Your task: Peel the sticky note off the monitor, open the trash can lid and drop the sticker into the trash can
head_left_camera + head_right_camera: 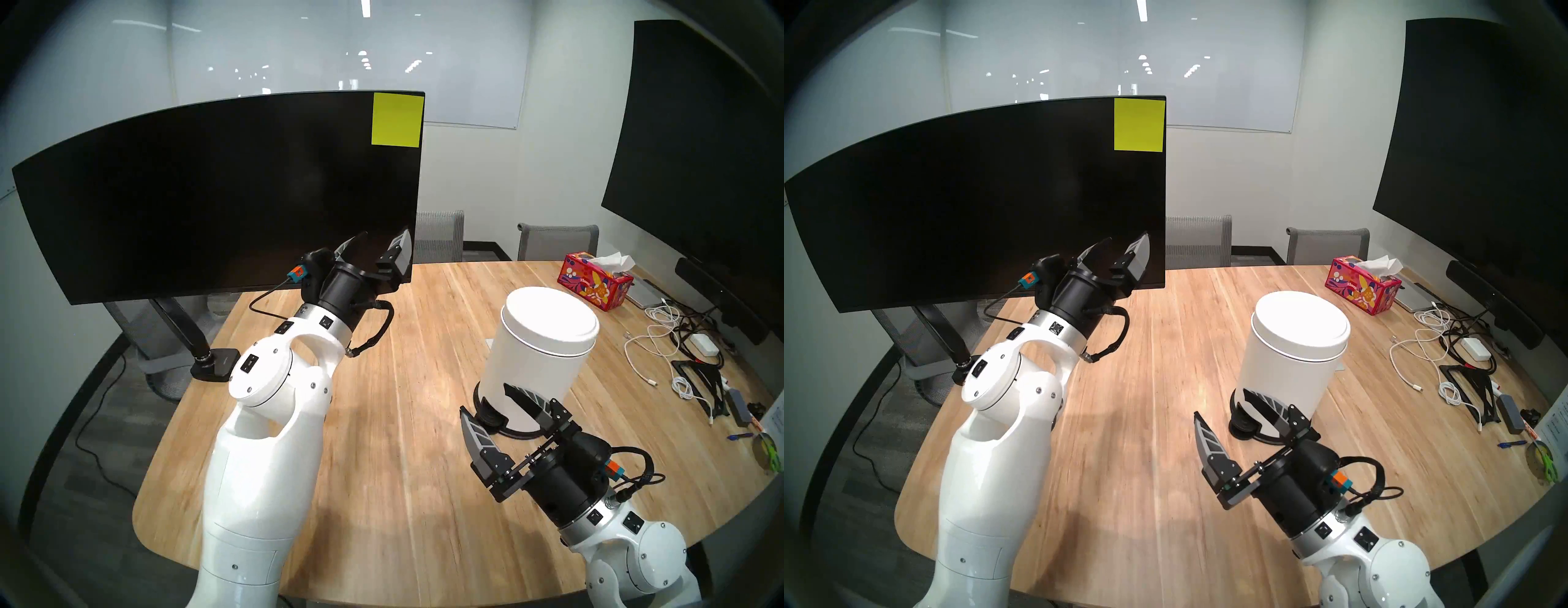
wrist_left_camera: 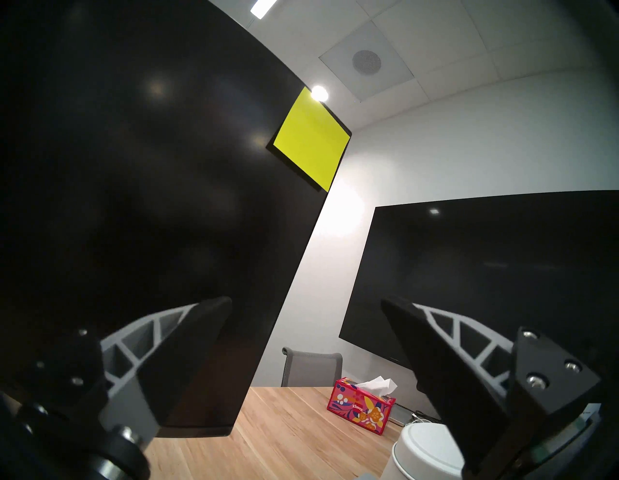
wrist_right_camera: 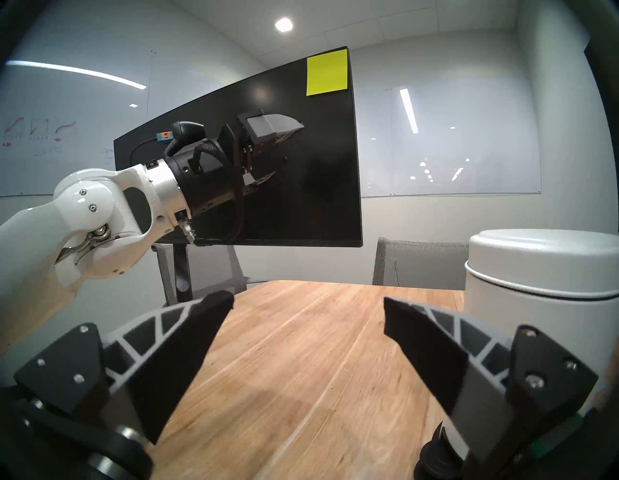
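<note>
The yellow-green sticky note is stuck flat in the top right corner of the black monitor; it also shows in the left wrist view and the right wrist view. My left gripper is open and empty, raised in front of the monitor's lower right corner, well below the note. The white trash can stands on the table with its white lid shut. My right gripper is open and empty, held well above the table in front of the can.
A red floral tissue box sits at the back right. Cables, a charger and small items lie along the table's right side. A bigger black screen with a speaker bar hangs on the right wall. Grey chairs stand behind the table.
</note>
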Robot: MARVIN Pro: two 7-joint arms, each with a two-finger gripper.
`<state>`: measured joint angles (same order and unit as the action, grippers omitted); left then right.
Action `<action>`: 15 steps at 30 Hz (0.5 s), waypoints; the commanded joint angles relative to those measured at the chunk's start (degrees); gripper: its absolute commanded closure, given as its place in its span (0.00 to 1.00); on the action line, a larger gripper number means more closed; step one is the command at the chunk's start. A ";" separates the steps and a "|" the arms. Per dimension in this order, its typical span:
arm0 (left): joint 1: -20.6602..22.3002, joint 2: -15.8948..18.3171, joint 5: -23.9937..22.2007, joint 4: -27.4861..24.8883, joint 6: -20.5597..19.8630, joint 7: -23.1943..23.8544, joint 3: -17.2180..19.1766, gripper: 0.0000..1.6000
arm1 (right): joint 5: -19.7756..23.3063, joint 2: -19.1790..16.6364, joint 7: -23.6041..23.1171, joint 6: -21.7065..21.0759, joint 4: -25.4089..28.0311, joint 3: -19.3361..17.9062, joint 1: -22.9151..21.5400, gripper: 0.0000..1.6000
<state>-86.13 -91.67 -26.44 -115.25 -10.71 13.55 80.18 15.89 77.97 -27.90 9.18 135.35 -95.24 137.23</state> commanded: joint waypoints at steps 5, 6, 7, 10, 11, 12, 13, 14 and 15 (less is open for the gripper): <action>8.86 -2.57 -2.08 1.10 -0.58 -1.38 -0.77 0.00 | 0.69 0.41 -0.02 0.37 0.69 -0.60 -0.94 0.00; 9.55 -2.86 -2.37 1.25 -0.72 -1.51 -0.93 0.00 | 0.73 0.44 -0.08 0.37 0.68 -0.66 -1.01 0.00; 9.89 -3.03 -2.58 1.25 -0.79 -1.64 -1.05 0.00 | 0.77 0.47 -0.13 0.37 0.66 -0.70 -1.08 0.00; 11.93 -3.98 -3.41 1.80 -1.14 -2.17 -1.37 0.00 | 0.91 0.55 -0.29 0.37 0.62 -0.82 -1.27 0.00; 12.34 -4.20 -3.68 1.93 -1.22 -2.35 -1.39 0.00 | 0.95 0.57 -0.34 0.37 0.62 -0.86 -1.33 0.00; 14.02 -5.17 -4.75 2.66 -1.46 -2.87 -1.08 0.00 | 1.09 0.65 -0.52 0.37 0.65 -0.99 -1.50 0.00; 14.90 -5.68 -5.03 3.15 -1.63 -3.02 -0.94 0.00 | 1.15 0.68 -0.58 0.37 0.68 -1.03 -1.55 0.00; 15.38 -6.00 -5.33 3.50 -1.71 -3.21 -0.80 0.00 | 1.20 0.70 -0.66 0.37 0.72 -1.08 -1.61 0.00; 15.43 -6.08 -5.58 3.69 -1.71 -3.26 -0.72 0.00 | 1.26 0.72 -0.72 0.38 0.77 -1.11 -1.65 0.00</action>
<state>-76.37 -94.65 -30.01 -112.47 -12.60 10.54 78.92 16.52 78.50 -28.58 9.18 134.91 -96.30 136.27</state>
